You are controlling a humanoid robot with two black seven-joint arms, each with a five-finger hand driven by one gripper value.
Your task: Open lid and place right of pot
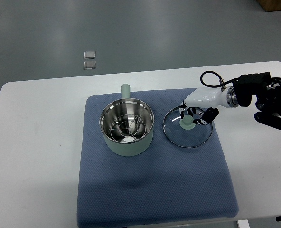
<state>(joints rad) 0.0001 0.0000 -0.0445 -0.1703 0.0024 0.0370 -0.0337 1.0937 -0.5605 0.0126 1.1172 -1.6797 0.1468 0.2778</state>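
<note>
The lid [188, 127] is already off the pot [127, 127] and lies flat on the blue mat [154, 185], just to the right of the pot and clear of it, toward the mat's right edge. The pot stands open on the mat's left half, nearer its far edge, with its pale green handle [126, 90] pointing to the far edge of the bench [36, 142]; inside it a wire rack and something pale show against the steel. The right hand [196, 113] reaches in from the bench's right edge and sits over the lid, its fingers [208, 115] curled around the green knob [187, 123]. They look closed on it, though from this steep view I cannot tell whether they grip firmly or have begun to loosen. The left hand is not in sight.

By my reading the task is at its last step: lid lifted, carried over and set down, with only the release left. The next move calls for spreading the fingers without dragging the knob, then lifting the hand straight up and away toward the right edge, so the glass lid does not slide or tip on the soft mat or knock back against the pot.
</note>
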